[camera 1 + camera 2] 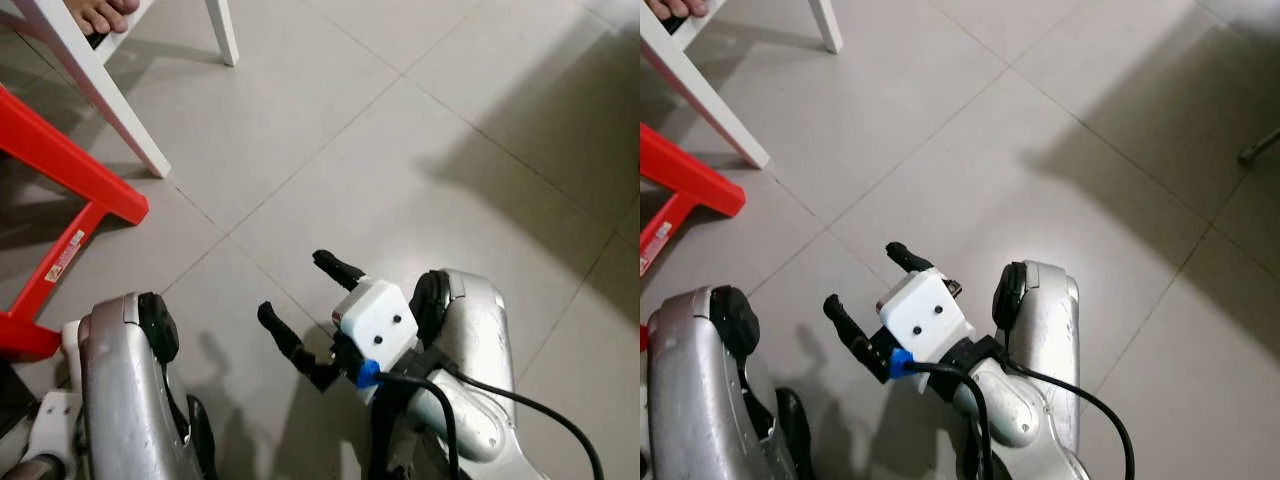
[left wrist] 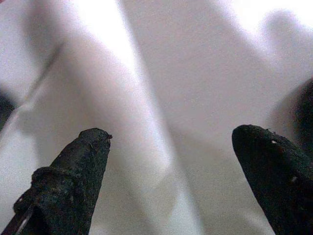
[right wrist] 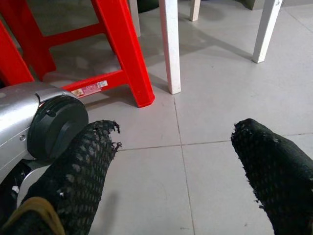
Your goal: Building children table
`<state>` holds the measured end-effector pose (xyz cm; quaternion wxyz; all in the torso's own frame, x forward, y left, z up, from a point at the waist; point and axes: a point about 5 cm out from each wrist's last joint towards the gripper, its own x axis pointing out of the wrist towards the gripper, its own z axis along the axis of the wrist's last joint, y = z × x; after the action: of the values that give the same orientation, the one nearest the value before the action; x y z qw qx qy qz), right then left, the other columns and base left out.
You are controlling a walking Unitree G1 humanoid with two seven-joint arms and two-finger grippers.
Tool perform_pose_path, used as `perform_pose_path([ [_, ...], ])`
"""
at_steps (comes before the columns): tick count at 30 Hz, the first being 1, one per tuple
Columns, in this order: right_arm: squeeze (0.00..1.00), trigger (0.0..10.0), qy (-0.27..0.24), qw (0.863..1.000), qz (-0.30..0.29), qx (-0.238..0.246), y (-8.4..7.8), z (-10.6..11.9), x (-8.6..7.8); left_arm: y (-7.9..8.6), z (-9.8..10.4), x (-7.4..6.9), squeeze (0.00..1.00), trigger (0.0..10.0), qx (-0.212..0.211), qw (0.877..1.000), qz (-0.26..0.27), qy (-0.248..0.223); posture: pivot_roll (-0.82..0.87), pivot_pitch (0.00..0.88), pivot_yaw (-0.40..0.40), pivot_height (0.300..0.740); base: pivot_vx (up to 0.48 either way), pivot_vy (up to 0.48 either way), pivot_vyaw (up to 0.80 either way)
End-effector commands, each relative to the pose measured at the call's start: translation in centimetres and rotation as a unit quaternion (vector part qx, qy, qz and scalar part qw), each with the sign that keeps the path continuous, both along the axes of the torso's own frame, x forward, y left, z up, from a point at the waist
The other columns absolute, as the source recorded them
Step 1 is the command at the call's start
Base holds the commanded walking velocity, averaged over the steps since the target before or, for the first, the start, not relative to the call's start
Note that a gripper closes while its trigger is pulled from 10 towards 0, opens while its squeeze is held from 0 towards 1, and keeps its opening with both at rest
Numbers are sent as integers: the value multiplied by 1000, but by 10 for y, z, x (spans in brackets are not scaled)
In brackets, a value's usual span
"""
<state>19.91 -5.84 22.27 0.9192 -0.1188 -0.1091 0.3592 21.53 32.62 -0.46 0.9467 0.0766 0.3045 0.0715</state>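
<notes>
The right gripper (image 1: 300, 290) is held low over the tiled floor (image 1: 400, 150), its jaws spread wide with nothing between them. Its two black fingers (image 3: 80, 171) are sheathed in frayed mesh, a detail that the right wrist view brings out while the head views give just dark prongs. That wrist view also looks across the floor to the red frame (image 3: 124, 54) with a label on its lower rail, and to white legs (image 3: 170, 46) standing beside and behind it; the left arm's silver joint (image 3: 44, 122) sits close at the edge.

The left gripper (image 2: 171, 161) also has its jaws wide apart and holds nothing; its wrist view gives just blurred pale surface crossed by soft shadows. In the head views the left arm (image 1: 125, 400) hangs low at the robot's left.

The red frame (image 1: 70, 190) and a white leg (image 1: 105, 90) lie ahead at the robot's left, well apart from the right gripper. A person's toes (image 1: 100, 14) show at the top edge by the white legs. Ahead and to the right the floor is open tile, with a broad shadow across it.
</notes>
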Motion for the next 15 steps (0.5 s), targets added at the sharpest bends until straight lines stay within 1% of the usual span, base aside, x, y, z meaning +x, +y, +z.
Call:
perform_pose_path([
  [1,0,10000,18,1000,14,2,2,-5,-5,-4,-18,-20,0,10000,-9,999,0,49,-119,598,-77,300,0,0,0],
  [5,0,10000,18,1000,15,2,2,-5,-5,-4,-19,-21,0,10000,-6,998,0,56,-125,602,-82,300,0,0,0],
  [7,0,10000,19,1000,18,0,2,-5,-6,-4,-26,-30,0,10000,-5,997,5,75,-130,607,-84,300,0,0,0],
  [9,0,10000,19,1000,18,0,2,-5,-6,-4,-26,-30,0,10000,-5,997,5,75,-130,607,-84,300,0,0,0],
  [11,0,10000,21,1000,21,0,2,-5,-7,-5,-32,-40,0,10000,-8,996,7,91,-133,612,-87,300,0,0,0],
  [12,0,10000,21,1000,21,0,2,-5,-7,-5,-32,-40,0,10000,-8,996,7,91,-133,612,-87,300,0,0,0],
  [15,0,10000,23,999,24,2,4,-5,-10,-8,-40,-53,0,10000,-11,994,6,110,-141,615,-90,300,0,0,0],
])
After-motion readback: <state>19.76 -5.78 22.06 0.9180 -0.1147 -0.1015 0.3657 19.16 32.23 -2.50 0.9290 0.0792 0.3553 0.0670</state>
